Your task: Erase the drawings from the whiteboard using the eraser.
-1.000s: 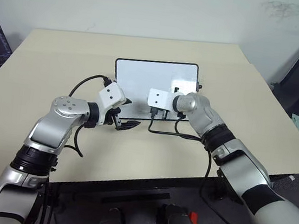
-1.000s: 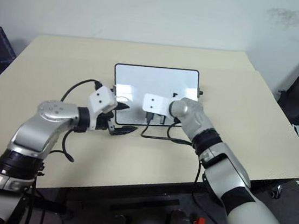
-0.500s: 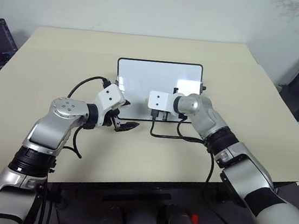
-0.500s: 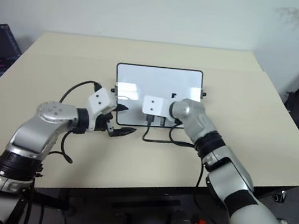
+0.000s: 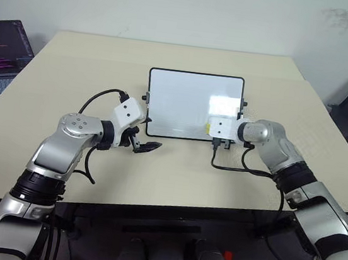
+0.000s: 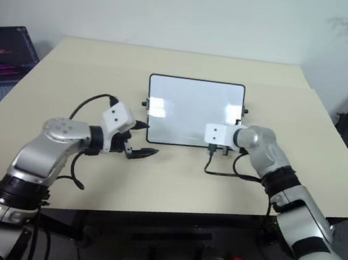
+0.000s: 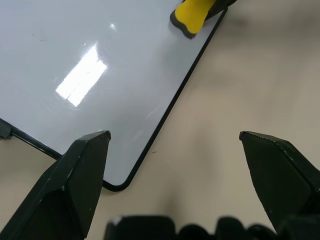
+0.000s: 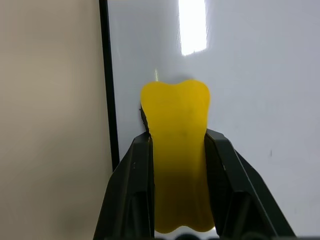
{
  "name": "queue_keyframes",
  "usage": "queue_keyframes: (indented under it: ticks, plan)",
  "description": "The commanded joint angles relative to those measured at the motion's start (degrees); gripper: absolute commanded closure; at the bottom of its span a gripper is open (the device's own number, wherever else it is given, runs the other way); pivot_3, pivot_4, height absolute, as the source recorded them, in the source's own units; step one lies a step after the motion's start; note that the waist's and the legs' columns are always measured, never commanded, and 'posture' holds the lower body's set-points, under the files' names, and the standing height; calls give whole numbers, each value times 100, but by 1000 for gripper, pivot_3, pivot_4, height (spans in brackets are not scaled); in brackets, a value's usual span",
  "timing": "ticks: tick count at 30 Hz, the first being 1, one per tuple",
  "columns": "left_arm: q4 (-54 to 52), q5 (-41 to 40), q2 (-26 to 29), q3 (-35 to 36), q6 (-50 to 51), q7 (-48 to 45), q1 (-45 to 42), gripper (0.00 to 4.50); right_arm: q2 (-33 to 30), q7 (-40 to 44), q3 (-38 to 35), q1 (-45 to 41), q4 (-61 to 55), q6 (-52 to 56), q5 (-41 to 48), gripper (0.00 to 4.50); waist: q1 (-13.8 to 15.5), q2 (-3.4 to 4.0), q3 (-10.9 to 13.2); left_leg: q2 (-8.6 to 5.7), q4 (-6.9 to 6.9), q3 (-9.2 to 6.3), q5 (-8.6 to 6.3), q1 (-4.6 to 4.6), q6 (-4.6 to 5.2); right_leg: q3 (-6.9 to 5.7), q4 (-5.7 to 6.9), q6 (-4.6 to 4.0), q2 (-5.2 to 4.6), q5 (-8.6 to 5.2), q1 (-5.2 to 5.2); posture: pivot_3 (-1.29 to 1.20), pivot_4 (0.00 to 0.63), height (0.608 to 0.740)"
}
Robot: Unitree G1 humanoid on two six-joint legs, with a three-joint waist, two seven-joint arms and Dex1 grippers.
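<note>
— Where do we see the yellow waisted eraser (image 8: 175, 150)?

— Clenched in our right pincer (image 8: 176, 145), resting on the glossy white black-framed whiteboard (image 5: 187, 103) just inside its edge.

— And our left pincer (image 7: 175, 145)?

— Released, jaws spread above the beige counter (image 5: 175, 174), the board's rounded corner just ahead.

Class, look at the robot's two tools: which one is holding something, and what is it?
The right tool: its fingers are shut on a yellow eraser resting on the whiteboard. The left tool is open, with nothing between its fingers.
</note>
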Motion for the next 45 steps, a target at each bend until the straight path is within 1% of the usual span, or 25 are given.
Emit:
queue_keyframes:
  ticks: [1,3,6,8,11,12,13,15,16,19,20,22,26,28,29,33,34,35,39,44,45]
  plan:
    - [-51,42,55,50,-75,-48,-151,0,-292,4,-124,145,207,197,-109,3505,-10,0,0,-3,0,9,0,0,0,-1,-17,0,-10,0,4,0,150,740]
    - [-35,51,51,49,-85,-59,-160,0,-325,55,-228,184,130,223,25,3505,-19,2,1,2,-7,6,-1,-7,1,-17,-84,-1,-12,1,17,0,150,740]
    - [-17,52,40,66,-87,-76,-177,0,-234,538,-879,289,-521,503,934,3505,-19,11,7,26,-9,4,0,-47,2,-55,-175,-3,-18,4,21,0,150,740]
    - [-4,27,21,109,-86,-75,-188,0,-219,729,-1245,298,-923,851,1349,3505,-7,17,10,73,-5,41,10,-65,18,-104,-178,-3,-62,6,9,0,150,740]
    - [29,-10,-3,172,-96,-66,-215,0,-338,776,-1660,259,-1340,1435,1695,3505,26,15,9,83,-3,123,15,-67,24,-114,-139,-3,-78,20,-20,0,150,740]
    - [42,-15,-7,182,-100,-65,-228,0,-392,753,-1781,251,-1426,1589,1771,3505,45,12,8,85,2,143,16,-68,24,-108,-94,-2,-80,21,-44,0,150,740]
    - [52,-21,-13,190,-108,-62,-234,0,-440,723,-1892,253,-1496,1730,1843,3505,75,7,5,83,8,159,17,-70,25,-100,-51,17,-86,35,-64,0,150,740]
    - [70,-34,-30,212,-126,-51,-241,0,-515,638,-2096,268,-1559,1976,1977,3505,145,5,3,79,19,172,37,-70,56,-91,21,44,-86,109,-90,0,150,740]
    - [96,-38,-46,227,-140,-39,-253,0,-604,524,-2296,298,-1483,2109,2060,3505,163,5,3,84,10,164,35,-67,55,-99,37,51,-77,117,-97,0,150,740]
    - [181,-24,-103,275,-213,42,-268,0,-791,41,-3072,419,-1222,2807,2432,3505,224,5,3,96,-63,147,33,-80,54,-112,59,20,-50,105,-145,0,150,740]
    - [206,-15,-129,301,-245,95,-263,0,-828,-119,-3316,479,-1168,3068,2562,3506,251,5,3,96,-82,147,28,-83,47,-114,74,35,-50,100,-156,0,150,740]
    - [274,26,-162,343,-339,218,-228,0,-903,-446,-3786,679,-1085,3421,2791,3506,301,5,3,95,-82,146,6,-85,14,-115,112,21,-51,73,-169,0,150,740]
    - [213,-46,-171,397,-354,239,-115,0,-1035,-1063,-4484,1056,-864,3693,3034,3506,295,5,3,94,-80,153,-20,-85,7,-111,109,33,-54,57,-168,0,150,740]
    - [154,-82,-175,411,-330,231,-67,0,-1115,-1220,-4604,1252,-858,3808,3096,3506,288,6,3,90,-76,160,-21,-85,6,-106,108,35,-59,55,-168,0,150,740]
    - [142,-89,-181,406,-322,232,-53,0,-1134,-1296,-4656,1350,-823,3872,3131,3506,285,6,4,90,-71,160,-21,-85,7,-105,109,62,-60,39,-167,0,150,740]
    - [105,-134,-234,358,-277,227,-60,0,-1040,-1403,-4769,1578,-614,3932,3377,3506,271,6,4,91,-32,155,-21,-82,7,-106,120,65,-58,38,-155,0,150,740]
    - [97,-137,-248,349,-266,226,-66,0,-1007,-1404,-4782,1594,-577,3919,3445,3506,252,6,4,91,-18,154,-21,-82,7,-106,123,62,-58,40,-151,0,150,740]
    - [97,-135,-262,338,-261,223,-75,0,-974,-1424,-4798,1573,-510,3912,3515,3506,235,6,4,91,-1,150,-20,-81,8,-106,122,39,-57,29,-138,0,150,740]
    - [37,-150,-297,320,-212,207,-54,0,-1008,-1515,-4730,1505,-265,3729,3588,3506,175,6,4,90,32,149,-12,-72,19,-100,116,41,-58,30,-108,0,150,740]
    - [-75,-163,-318,326,-137,206,14,0,-1125,-1549,-4617,1447,-41,3708,3575,3506,158,6,4,90,34,147,-8,-47,24,-101,119,42,-58,31,-84,0,150,740]
    - [-100,-170,-322,333,-117,209,25,0,-1141,-1558,-4615,1445,-16,3717,3583,3156,157,6,4,90,33,146,-8,-47,24,-101,120,42,-58,31,-84,0,150,740]
